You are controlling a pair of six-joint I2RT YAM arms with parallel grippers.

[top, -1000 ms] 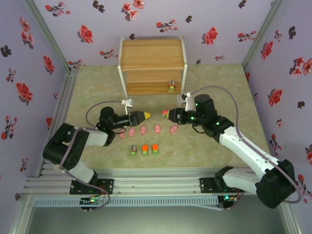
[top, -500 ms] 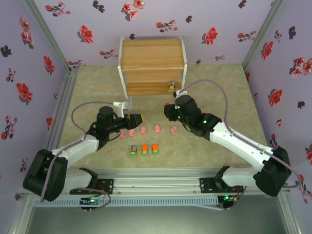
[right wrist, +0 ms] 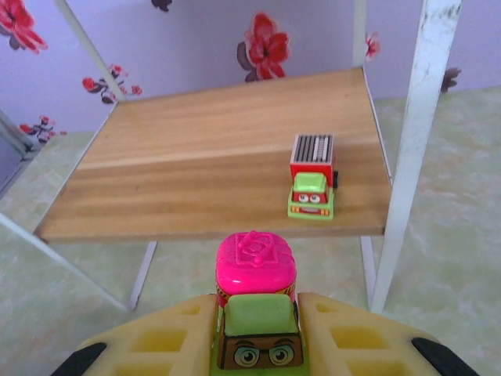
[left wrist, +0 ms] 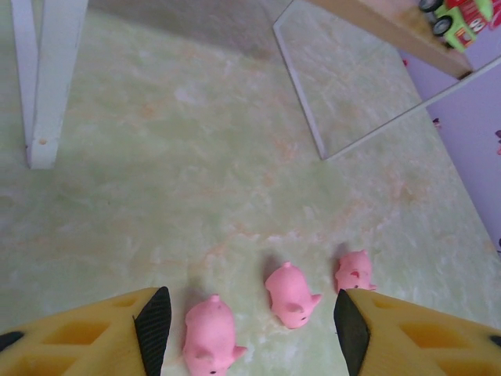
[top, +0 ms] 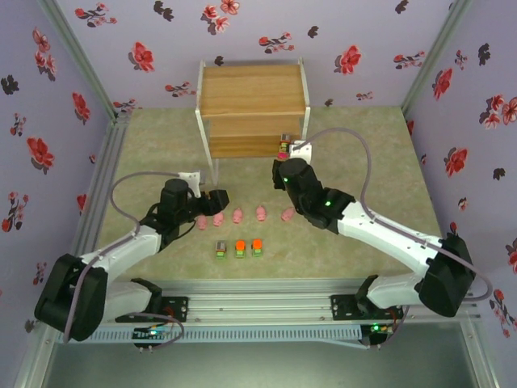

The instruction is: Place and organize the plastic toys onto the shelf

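Setting: lilac walls (top: 73, 48) sprinkled with red flowers, pale green mat (top: 161, 153) underneath.
Top view, shelf (top: 252, 89): stands at 12 o'clock on the mat, two wooden boards on a thin white frame.
Top view, truck toy (top: 284, 145): sits at the right end of the lower board.
Top view, pink pigs (top: 261, 212): lined up left to right just below centre.
Top view, blocks (top: 240, 246): three in a row at 6 o'clock from the pink pigs, near them.
Top view, left gripper (top: 218, 198): low at the 9 o'clock end of the pig row.
Top view, right gripper (top: 283, 160): at 5 o'clock from the shelf, near its right front leg.
Left wrist, left gripper (left wrist: 250, 323): yellow fingers (left wrist: 86, 341) spread well apart, clasping nothing.
Left wrist, pink pigs (left wrist: 291, 294): three on the mat; one just inside the 7 o'clock finger, one at 6 o'clock, one just beside the 5 o'clock fingertip.
Left wrist, shelf leg (left wrist: 43, 78): white, at 10 o'clock.
Left wrist, truck toy (left wrist: 454, 16): at 1 o'clock, on the board's edge.
Right wrist, right gripper (right wrist: 257, 329): clamped tight on the pink-topped block (right wrist: 255, 266), at 6 o'clock, green front with a painted face.
Right wrist, lower board (right wrist: 196, 172): ahead at 12 o'clock, apart from the pink-topped block.
Right wrist, truck toy (right wrist: 311, 186): at 1 o'clock from the pink-topped block, near the board's right front edge, facing the camera.
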